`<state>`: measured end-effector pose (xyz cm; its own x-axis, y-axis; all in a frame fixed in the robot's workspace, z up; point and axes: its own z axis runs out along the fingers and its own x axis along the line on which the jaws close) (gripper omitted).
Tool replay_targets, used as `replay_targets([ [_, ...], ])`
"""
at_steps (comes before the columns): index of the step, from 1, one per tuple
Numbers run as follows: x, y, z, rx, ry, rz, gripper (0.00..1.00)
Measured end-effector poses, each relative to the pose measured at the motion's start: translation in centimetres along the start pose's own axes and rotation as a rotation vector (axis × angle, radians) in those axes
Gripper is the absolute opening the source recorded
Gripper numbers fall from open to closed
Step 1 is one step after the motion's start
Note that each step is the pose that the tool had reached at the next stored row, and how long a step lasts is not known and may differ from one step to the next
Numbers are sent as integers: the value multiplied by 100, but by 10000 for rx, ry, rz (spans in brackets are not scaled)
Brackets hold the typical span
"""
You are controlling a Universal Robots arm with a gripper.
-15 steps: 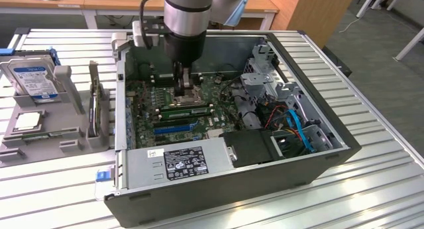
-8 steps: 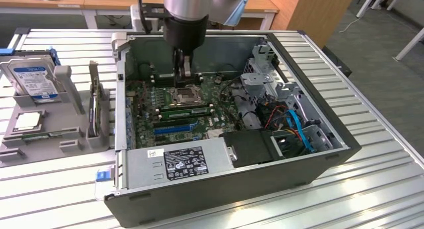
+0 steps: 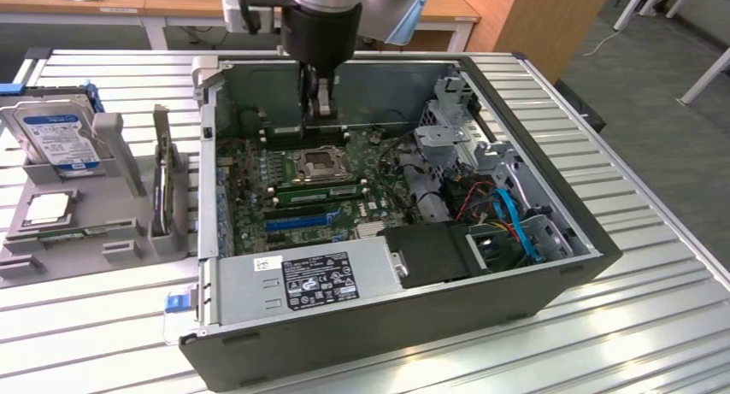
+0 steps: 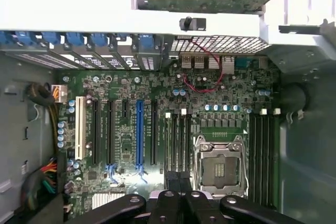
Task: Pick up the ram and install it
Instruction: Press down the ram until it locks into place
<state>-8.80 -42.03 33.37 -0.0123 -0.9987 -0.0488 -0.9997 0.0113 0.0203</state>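
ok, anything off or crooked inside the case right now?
Nothing stands out. The tool is down inside the open computer case, above the motherboard near the empty processor socket. The boards and cables look seated; no visible damage.

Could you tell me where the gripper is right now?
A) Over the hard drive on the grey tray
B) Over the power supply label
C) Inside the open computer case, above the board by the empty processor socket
C: the gripper hangs inside the computer case, just behind the empty processor socket.
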Motion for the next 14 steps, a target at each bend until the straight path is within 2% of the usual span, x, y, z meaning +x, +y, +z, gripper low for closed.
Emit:
replay_targets([
  [9, -9, 4, -183, 0, -1, 0, 10],
  [14, -10, 4, -196, 1, -2, -1, 10],
])
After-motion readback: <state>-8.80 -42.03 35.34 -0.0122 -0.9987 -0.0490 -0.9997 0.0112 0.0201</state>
